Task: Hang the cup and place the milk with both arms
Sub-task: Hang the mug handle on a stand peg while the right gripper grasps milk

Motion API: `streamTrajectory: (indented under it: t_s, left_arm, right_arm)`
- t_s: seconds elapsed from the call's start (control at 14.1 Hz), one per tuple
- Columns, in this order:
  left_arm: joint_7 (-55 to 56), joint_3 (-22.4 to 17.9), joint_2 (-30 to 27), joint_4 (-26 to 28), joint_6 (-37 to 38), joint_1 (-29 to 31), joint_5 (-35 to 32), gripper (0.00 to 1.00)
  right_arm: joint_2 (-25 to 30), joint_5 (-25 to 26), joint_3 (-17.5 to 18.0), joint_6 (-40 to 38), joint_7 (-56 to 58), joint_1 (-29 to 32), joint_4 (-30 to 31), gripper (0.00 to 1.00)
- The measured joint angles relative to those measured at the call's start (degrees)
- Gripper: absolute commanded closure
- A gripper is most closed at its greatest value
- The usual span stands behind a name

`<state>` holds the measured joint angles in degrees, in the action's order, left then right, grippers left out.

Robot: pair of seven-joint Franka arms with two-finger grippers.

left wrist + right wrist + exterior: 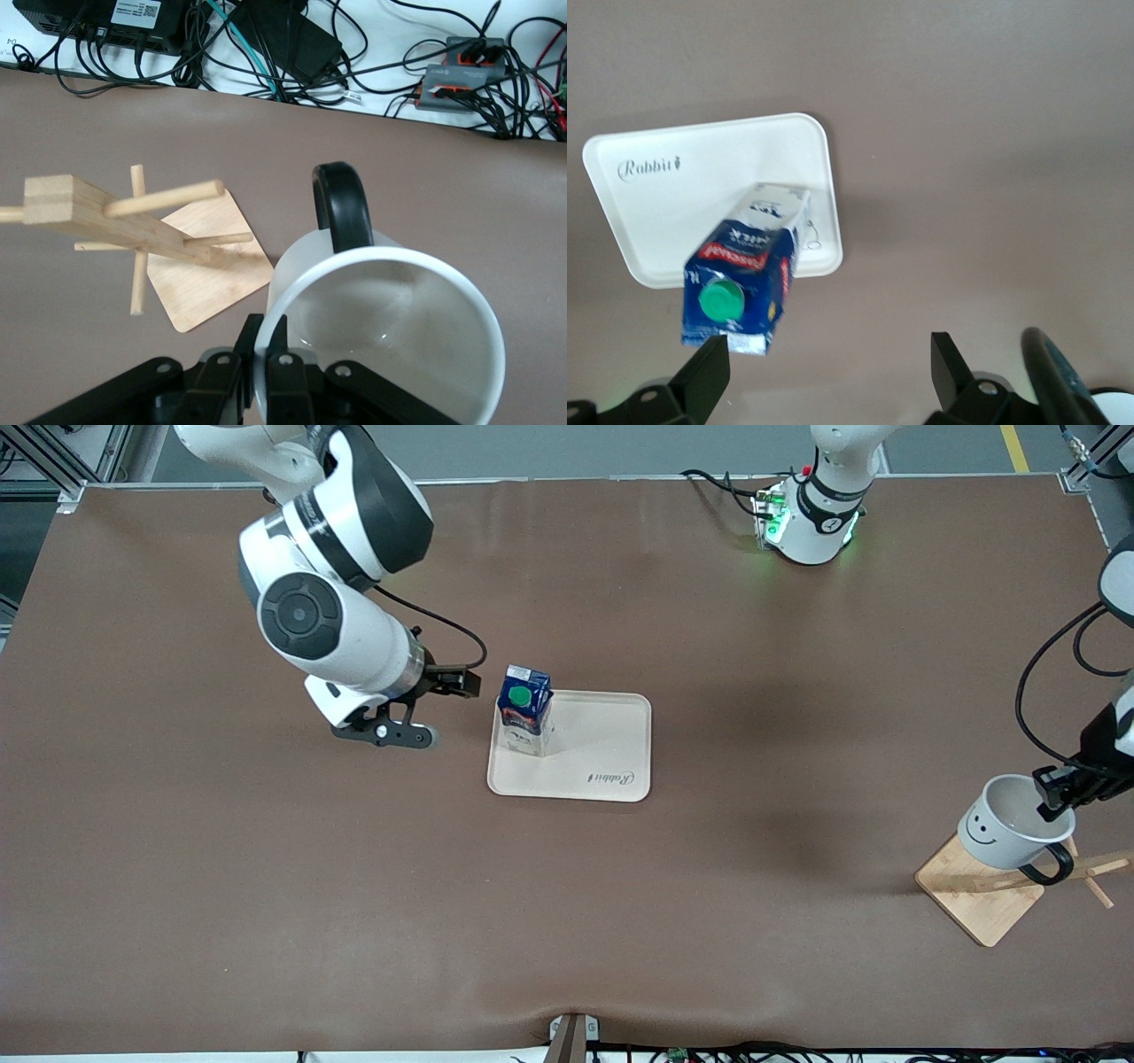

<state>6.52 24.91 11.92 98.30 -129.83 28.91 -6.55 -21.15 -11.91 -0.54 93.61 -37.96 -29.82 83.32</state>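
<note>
Cup (1005, 833) held up in the air over the wooden rack (1001, 886) at the left arm's end of the counter (709, 921), tilted, mouth facing up and toward the front camera, black loop handle pointing down toward the rack's pegs, not seen hooked on any peg. White mug, plain white rim, black smiley face on its side, inside bare. Left claw (1059, 793) pinches the cup's rim, one finger inside the mouth and one outside; in the left wrist view the same rim (381, 266) sits right at the claw's fingers (275, 372), and the rack's post and pegs (133, 221) lie just beside the cup with the square base under them. Milk (525, 708) stands upright on the cream tray (611, 762), long axis vertical, in the tray corner toward the right arm's end of the counter and farther from the front camera. Small carton, dark blue top, round green cap facing up, red band, white lower sides with print. Tray has "Rabbit" lettering near its edge nearest the front camera. Right claw (425, 708) hovers over bare counter just beside the tray, fingers spread apart, gripping nothing; right wrist view shows the milk (744, 274) clear of both fingers (704, 376).
</note>
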Motion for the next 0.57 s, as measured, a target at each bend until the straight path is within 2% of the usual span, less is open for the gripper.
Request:
streamTrajectory:
  t_s: [0.36, 0.57]
  left_arm:
    - [0.00, -0.07, 2.91, -1.13, -0.04, 2.12, 0.00, 1.00]
    - [0.00, -0.07, 3.24, -1.39, -0.04, 2.92, 0.00, 1.00]
  right_arm:
    - [-2.91, -0.15, 0.00, 4.95, -4.11, -3.91, 0.03, 0.00]
    - [-3.70, -0.15, -0.01, 5.33, -4.65, -4.97, 0.05, 0.00]
